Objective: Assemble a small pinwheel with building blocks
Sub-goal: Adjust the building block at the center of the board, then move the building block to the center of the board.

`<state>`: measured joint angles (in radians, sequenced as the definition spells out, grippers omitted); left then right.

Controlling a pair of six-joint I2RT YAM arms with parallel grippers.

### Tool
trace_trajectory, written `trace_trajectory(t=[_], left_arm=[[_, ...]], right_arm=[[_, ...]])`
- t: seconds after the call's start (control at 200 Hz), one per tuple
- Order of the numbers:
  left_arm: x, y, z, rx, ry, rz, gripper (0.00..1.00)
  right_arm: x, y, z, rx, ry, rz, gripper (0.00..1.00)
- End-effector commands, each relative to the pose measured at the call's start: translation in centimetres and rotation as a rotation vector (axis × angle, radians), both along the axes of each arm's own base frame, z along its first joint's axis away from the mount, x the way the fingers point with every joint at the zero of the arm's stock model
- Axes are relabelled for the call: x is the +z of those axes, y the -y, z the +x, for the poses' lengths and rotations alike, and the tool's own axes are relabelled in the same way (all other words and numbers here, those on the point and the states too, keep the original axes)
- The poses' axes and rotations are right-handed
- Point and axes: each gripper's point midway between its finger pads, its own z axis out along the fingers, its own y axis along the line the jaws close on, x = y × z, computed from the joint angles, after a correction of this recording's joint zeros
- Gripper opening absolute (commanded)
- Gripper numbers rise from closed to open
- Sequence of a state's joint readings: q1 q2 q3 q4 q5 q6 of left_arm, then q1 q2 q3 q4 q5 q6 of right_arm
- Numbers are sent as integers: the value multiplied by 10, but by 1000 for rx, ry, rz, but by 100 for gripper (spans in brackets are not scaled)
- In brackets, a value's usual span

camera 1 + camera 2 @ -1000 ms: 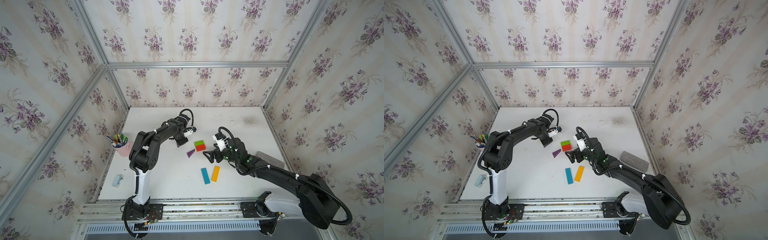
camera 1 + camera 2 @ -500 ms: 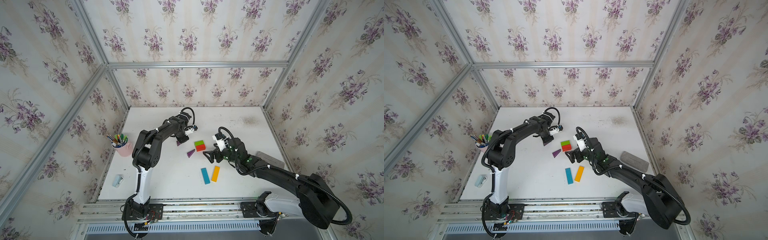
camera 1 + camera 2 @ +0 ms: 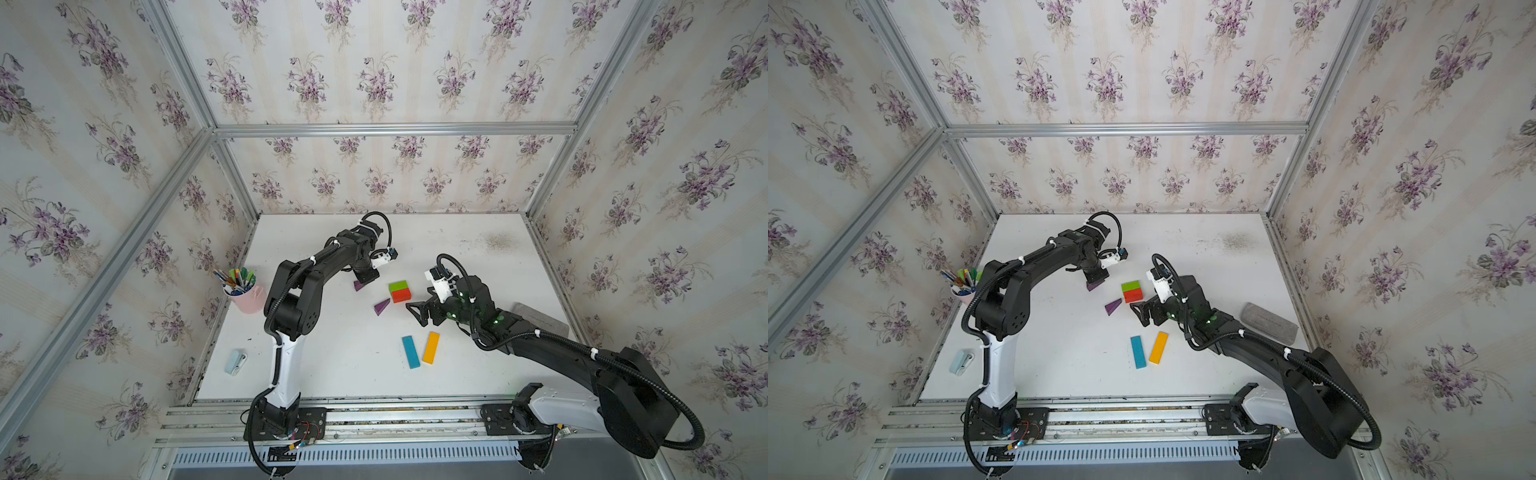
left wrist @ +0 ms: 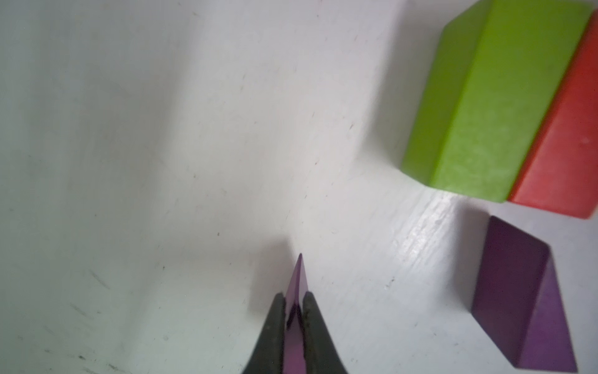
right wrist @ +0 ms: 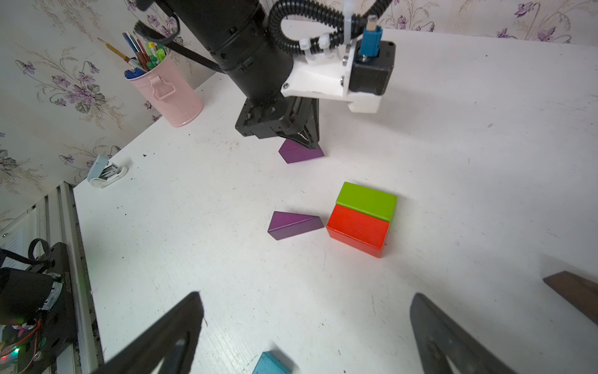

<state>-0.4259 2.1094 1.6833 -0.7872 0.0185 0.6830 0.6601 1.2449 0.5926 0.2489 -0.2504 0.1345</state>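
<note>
One purple wedge (image 4: 296, 285) half hidden between left fingers (image 4: 275, 327); brown wedge (image 5: 576, 296) cropped.

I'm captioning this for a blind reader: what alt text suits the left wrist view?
The left pincer pinches the thin edge of a purple wooden wedge on the white table. Nearby lie a green wooden cuboid touching a red wooden cuboid, and a second purple wedge apart from them.
</note>
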Motion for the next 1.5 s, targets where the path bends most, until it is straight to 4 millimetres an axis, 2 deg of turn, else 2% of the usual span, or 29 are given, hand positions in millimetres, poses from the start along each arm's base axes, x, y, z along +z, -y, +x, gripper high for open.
trace_trajectory(t=[0.0, 0.02, 0.035, 0.045, 0.05, 0.065, 0.095, 0.275, 0.405, 0.5, 0.639, 0.719, 0.774, 0.884, 1.054, 1.179, 1.194, 1.239, 1.494], left_arm=[[20, 6, 7, 27, 60, -58, 45], [23, 6, 8, 33, 69, -60, 56], [26, 5, 8, 38, 77, -62, 74], [27, 5, 8, 40, 77, -61, 91], [28, 5, 8, 41, 79, -61, 95], [29, 4, 8, 45, 81, -60, 99], [31, 3, 7, 53, 85, -60, 100], [28, -11, -6, 122, 83, -33, 100], [28, -32, -18, 215, 106, 9, 100], [32, -35, -27, 280, 92, -31, 100], [23, -39, -38, 299, 60, -23, 99], [15, -38, -41, 276, 34, -19, 91], [11, -36, -44, 263, 5, -31, 80], [3, -40, -38, 283, 3, 0, 74], [-5, -39, -27, 291, 5, 28, 57], [-12, -42, -24, 305, -4, 50, 56], [-12, -42, -24, 305, -5, 50, 52], [-14, -41, -24, 303, -10, 54, 50], [-16, -43, -18, 299, 0, 73, 49]], right_arm=[[6, -2, 3, 5, 23, 10, 100], [6, -2, 2, 6, 22, 10, 100], [6, -2, 2, 7, 23, 11, 100], [6, -2, 2, 6, 23, 10, 100], [6, -2, 2, 7, 22, 10, 100], [6, -2, 2, 6, 23, 10, 100], [7, -3, 2, 9, 24, 13, 100], [8, -2, 1, 7, 26, 15, 100], [10, -2, 1, 12, 28, 20, 100], [11, -2, 0, 12, 29, 23, 100], [10, -2, 0, 12, 28, 22, 100], [11, -2, 0, 13, 28, 23, 100], [11, -1, 0, 10, 31, 21, 100], [11, -1, 0, 9, 32, 21, 100], [10, -2, 0, 11, 29, 19, 100], [10, -1, 1, 5, 31, 17, 100], [10, -1, 1, 4, 31, 16, 100], [10, -1, 1, 6, 30, 17, 100], [9, -2, 1, 8, 28, 18, 100]])
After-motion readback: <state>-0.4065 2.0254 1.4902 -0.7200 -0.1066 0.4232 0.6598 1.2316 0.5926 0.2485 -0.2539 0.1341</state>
